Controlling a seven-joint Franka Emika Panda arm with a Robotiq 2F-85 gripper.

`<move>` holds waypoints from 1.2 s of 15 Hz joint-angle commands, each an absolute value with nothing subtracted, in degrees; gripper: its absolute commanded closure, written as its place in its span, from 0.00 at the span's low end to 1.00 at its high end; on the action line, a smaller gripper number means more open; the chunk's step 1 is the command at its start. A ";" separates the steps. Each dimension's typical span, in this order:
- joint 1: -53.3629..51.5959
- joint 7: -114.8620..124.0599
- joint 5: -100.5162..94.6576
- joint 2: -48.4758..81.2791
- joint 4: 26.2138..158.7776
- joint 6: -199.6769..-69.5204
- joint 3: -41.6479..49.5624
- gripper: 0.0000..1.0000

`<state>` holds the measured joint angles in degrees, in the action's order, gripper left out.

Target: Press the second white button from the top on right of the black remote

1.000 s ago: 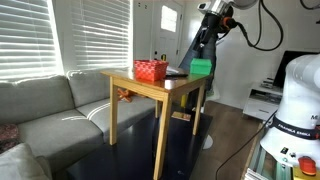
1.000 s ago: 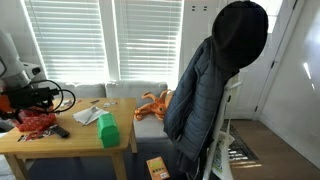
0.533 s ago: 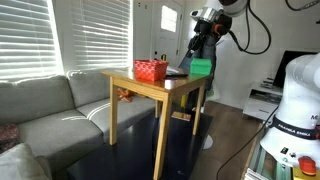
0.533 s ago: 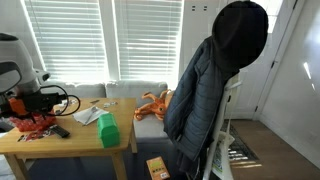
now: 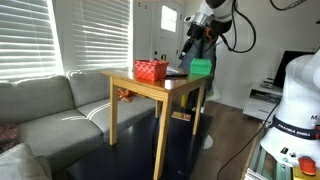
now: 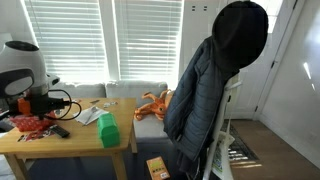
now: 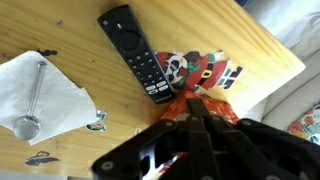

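Note:
The black remote (image 7: 136, 55) lies flat and diagonal on the wooden table (image 7: 255, 50), with rows of small white buttons near its lower end. In the wrist view my gripper (image 7: 194, 110) is shut, its fingers pressed together and empty. It hovers over the red mesh basket (image 7: 205, 103), just right of and below the remote's near end. In both exterior views the gripper (image 5: 193, 45) (image 6: 36, 104) hangs above the table, with the remote (image 6: 60, 131) a dark slab beside the basket (image 6: 30, 122). The gripper is not touching the remote.
A white napkin (image 7: 38, 95) with a metal utensil lies left of the remote. A Santa-patterned item (image 7: 205, 70) lies right of it. A green block (image 6: 108, 131) (image 5: 201, 67) stands on the table. A grey sofa (image 5: 50, 115) is beside it and a dark jacket (image 6: 215, 90) hangs nearby.
The gripper has closed from wide open to shut. The arm has shifted over the table, toward the basket and remote.

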<state>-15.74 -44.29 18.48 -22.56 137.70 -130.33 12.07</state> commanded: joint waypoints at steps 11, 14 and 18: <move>-12.95 -46.54 25.39 -16.91 135.91 -130.40 10.85 1.00; -12.29 -47.24 27.90 -14.98 135.62 -131.21 10.26 1.00; -11.38 -47.99 30.64 -12.58 134.45 -132.37 9.70 1.00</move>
<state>-13.15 -45.91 27.27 -15.14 136.45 -131.56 11.15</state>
